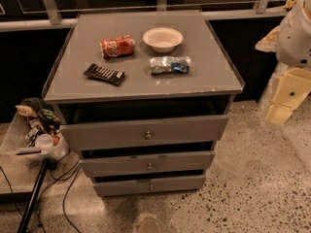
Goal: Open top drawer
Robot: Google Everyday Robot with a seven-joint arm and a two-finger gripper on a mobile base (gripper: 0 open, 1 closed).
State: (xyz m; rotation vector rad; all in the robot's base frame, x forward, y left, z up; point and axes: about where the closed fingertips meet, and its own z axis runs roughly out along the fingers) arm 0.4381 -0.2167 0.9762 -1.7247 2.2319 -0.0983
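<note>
The top drawer [146, 132] is the tallest and widest of three grey drawer fronts in a grey cabinet at the middle of the camera view. It has a small round metal knob [148, 135] at its centre. A dark gap shows between its front and the cabinet top, so it stands slightly out. My gripper [286, 98], a beige piece under the white arm, hangs at the right edge. It is well to the right of the drawer, apart from it, above the height of the cabinet top.
Two shorter drawers, the middle [148, 163] and the bottom [150, 184], sit below. On the cabinet top [209, 76] lie a red can [117, 46], a white bowl [163, 39], a snack bag [169, 64] and a dark bar [104, 74]. A bin of trash [36, 130], a black pole [31, 198] and cables [63, 198] are at the left.
</note>
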